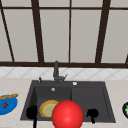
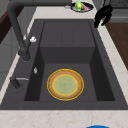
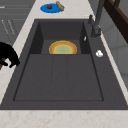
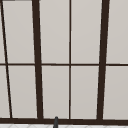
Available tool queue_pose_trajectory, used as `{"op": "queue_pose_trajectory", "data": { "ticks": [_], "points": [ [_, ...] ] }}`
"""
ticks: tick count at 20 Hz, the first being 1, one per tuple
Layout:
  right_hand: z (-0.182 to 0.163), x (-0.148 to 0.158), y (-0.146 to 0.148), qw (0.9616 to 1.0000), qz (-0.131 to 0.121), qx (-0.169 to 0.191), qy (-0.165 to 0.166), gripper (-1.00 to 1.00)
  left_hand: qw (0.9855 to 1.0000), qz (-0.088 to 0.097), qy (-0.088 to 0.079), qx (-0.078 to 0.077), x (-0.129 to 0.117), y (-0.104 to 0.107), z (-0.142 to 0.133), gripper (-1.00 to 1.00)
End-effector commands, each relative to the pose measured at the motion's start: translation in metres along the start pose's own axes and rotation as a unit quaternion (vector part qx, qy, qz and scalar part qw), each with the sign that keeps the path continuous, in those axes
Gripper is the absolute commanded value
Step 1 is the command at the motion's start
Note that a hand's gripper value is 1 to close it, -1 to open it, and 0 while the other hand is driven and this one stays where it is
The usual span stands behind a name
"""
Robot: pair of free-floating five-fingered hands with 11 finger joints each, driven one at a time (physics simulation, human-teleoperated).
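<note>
In the front view a large red ball (image 1: 67, 115) shows low in the middle, covering part of the sink's front edge and the right rim of a yellow plate (image 1: 47, 108). That plate (image 2: 65, 84) lies flat in the sink's left basin (image 3: 63, 48). My left hand (image 1: 32, 112) hangs at the sink's front left corner, fingers relaxed, holding nothing. My right hand (image 1: 92, 113) floats over the front edge to the right of the ball, fingers drooping and empty. In the left side view the right hand (image 2: 103, 13) is nearest the dark plate; it also shows in the right side view (image 3: 8, 53).
The black sink (image 1: 105, 100) has a drainboard on its right and a dark faucet (image 1: 56, 71) behind. A blue plate (image 1: 7, 103) with food sits on the left counter (image 3: 52, 7). A dark plate (image 2: 81, 6) with food sits on the right counter (image 1: 125, 109). A window spans the wall behind.
</note>
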Motion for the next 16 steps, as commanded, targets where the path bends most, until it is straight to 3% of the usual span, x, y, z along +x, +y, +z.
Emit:
{"op": "queue_pose_trajectory", "data": {
  "ticks": [1, 3, 4, 7, 8, 11, 16],
  "points": [
    [0.0, 0.0, 0.0, 1.0, 0.0, 0.0, 0.0, 0.0, 0.9998, -0.005, 0.006, -0.018, 0.003, -0.008, -0.011, -1.0],
    [0.0, 0.0, 0.0, 1.0, 0.0, 0.0, 0.0, 0.0, 0.9998, 0.004, 0.007, -0.019, 0.002, -0.011, -0.014, -1.0],
    [0.0, 0.0, 0.0, 1.0, 0.0, 0.0, 0.0, 0.0, 0.9999, 0.011, 0.004, -0.01, 0.003, -0.008, -0.014, -1.0],
    [0.0, 0.0, 0.0, 1.0, 0.0, 0.0, 0.0, 0.0, 1.0, 0.001, 0.0, -0.001, 0.003, -0.008, -0.013, -1.0],
    [0.0, 0.0, 0.0, 1.0, 0.0, 0.0, 0.0, -1.0, 1.0, 0.001, 0.0, -0.001, 0.003, -0.008, -0.013, 0.0],
    [0.002, -0.006, -0.004, 0.9999, -0.005, 0.016, -0.001, -1.0, 1.0, -0.006, -0.002, -0.005, 0.003, -0.007, -0.014, 0.0],
    [0.006, -0.012, -0.005, 1.0, 0.001, -0.008, -0.002, -1.0, 0.9999, -0.014, 0.0, -0.001, 0.002, -0.008, -0.014, 0.0]
  ]
}}
